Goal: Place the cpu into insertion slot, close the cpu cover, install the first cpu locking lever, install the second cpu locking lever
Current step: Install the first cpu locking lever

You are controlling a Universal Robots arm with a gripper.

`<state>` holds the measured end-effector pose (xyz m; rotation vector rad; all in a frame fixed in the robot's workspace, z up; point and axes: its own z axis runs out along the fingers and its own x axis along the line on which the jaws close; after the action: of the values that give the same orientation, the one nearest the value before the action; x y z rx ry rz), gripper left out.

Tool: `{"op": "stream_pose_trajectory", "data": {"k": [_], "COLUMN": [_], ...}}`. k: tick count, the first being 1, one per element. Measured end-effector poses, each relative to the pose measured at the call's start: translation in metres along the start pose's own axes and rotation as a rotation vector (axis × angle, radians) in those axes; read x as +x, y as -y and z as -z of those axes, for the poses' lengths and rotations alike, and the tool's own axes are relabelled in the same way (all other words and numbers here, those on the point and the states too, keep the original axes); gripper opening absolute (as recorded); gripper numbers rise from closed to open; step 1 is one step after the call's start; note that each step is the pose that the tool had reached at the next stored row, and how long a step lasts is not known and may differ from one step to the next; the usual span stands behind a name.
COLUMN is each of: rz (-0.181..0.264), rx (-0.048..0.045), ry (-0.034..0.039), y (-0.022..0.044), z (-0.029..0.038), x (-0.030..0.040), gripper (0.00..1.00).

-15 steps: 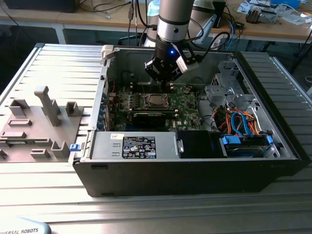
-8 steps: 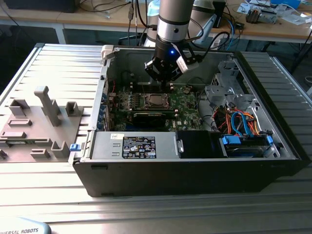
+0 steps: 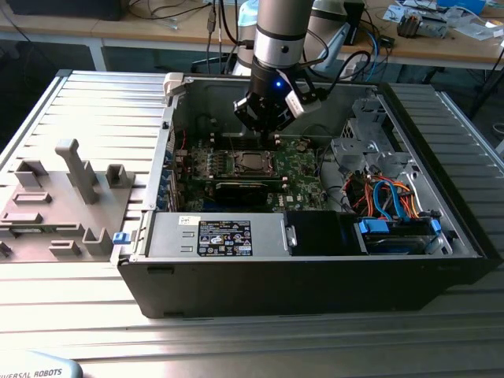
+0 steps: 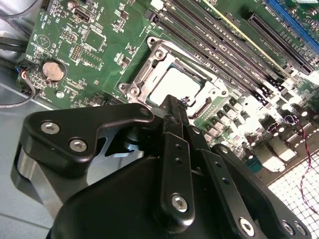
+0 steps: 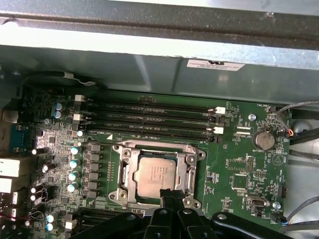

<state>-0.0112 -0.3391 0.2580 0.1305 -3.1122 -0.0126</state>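
I am hovering inside the open computer case (image 3: pixel 315 276), low over the green circuit board (image 5: pixel 239 169). My jaws are pressing shut, the two fingertips (image 5: pixel 168 193) meeting with nothing that I can see between them. They are hovering above the board by the insertion slot (image 5: pixel 121 195), which has long black memory slots (image 5: pixel 149 119) on both sides. They are not touching the metal there. The cpu (image 5: pixel 155 175) is lying flat in the slot with its dull silver top facing up. The cpu cover (image 5: pixel 130 167) is lying down around it, framing it through the square opening. A round coin battery (image 5: pixel 262 140) is sitting on the board, well apart from the slot. In the exterior view the case is resting on the ribbed grey bench (image 3: pixel 236 339).
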Motion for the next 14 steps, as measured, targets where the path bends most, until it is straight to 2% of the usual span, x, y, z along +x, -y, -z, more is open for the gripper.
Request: {"op": "stream_pose_trajectory", "data": {"k": [14], "rz": [0.022], "rx": [0.0006], "ry": [-0.0002], "y": [0.0000], "z": [0.0000], "x": [0.0000], "gripper": [0.11]}}
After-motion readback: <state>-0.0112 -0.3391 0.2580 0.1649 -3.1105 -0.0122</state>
